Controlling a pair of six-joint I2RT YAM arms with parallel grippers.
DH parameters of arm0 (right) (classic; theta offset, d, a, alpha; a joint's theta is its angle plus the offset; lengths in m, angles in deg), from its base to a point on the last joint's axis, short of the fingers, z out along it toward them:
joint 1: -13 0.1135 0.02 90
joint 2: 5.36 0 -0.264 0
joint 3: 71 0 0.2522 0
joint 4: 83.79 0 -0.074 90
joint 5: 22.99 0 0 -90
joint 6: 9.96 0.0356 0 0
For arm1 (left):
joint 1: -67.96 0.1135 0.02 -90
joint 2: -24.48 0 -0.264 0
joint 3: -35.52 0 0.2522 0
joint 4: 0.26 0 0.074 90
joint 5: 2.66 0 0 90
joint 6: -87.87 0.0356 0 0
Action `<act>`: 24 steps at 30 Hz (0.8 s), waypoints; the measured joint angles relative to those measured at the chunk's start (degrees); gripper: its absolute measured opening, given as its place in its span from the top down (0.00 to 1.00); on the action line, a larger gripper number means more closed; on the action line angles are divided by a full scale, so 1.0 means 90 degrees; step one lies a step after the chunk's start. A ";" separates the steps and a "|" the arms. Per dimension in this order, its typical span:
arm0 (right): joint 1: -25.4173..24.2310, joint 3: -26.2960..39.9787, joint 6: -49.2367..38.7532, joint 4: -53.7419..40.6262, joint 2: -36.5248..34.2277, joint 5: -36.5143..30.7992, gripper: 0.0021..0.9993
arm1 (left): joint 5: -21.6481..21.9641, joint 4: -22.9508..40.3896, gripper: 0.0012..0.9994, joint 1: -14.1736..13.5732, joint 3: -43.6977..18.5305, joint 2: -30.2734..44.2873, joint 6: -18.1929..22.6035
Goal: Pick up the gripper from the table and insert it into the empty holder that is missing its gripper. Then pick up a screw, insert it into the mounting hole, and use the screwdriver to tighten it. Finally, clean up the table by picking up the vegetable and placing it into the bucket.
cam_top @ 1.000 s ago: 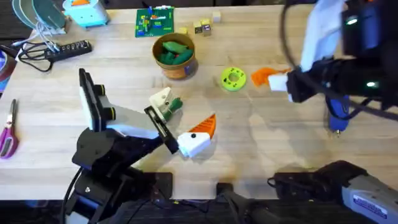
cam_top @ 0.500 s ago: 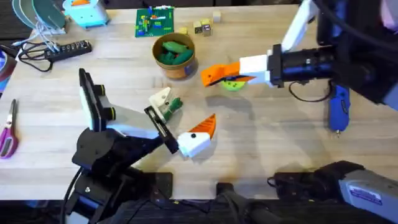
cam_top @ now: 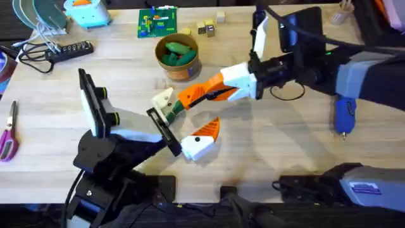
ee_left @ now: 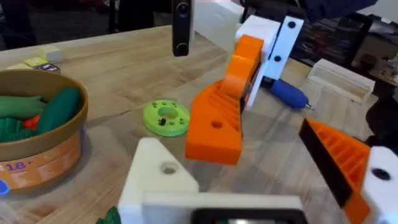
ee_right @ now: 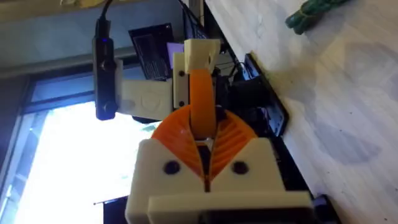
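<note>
My right gripper (cam_top: 218, 88) reaches across the table, shut on the orange gripper wedge (cam_top: 190, 96). The wedge's tip hangs close beside the bare white holder (cam_top: 163, 101) of my left gripper (cam_top: 188, 114), which stands open. Its other finger (cam_top: 202, 136) carries an orange pad. From the left wrist, the wedge (ee_left: 214, 124) hovers just above the holder (ee_left: 155, 180). In the right wrist view the wedge (ee_right: 200, 106) is edge-on between my pads. The vegetable (cam_top: 178, 106) lies by the holder. The bucket (cam_top: 177, 57) stands behind, and the blue screwdriver (cam_top: 345, 114) lies at the right.
A lime-green disc (ee_left: 165, 117) lies between the bucket and the right arm. A green circuit board (cam_top: 158, 22), small blocks (cam_top: 209, 26) and a power strip (cam_top: 66, 49) sit along the back. Scissors (cam_top: 7, 133) lie at the left edge.
The right arm has swung left from above the screwdriver, past the green disc, carrying the orange wedge to the holder. The left arm has not moved.
</note>
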 joint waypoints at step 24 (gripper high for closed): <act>0.0511 -0.0010 0.1117 0.1502 -0.0567 -0.0233 0.99 | 0.0126 0.0002 0.01 0.0002 0.0000 0.0000 0.0043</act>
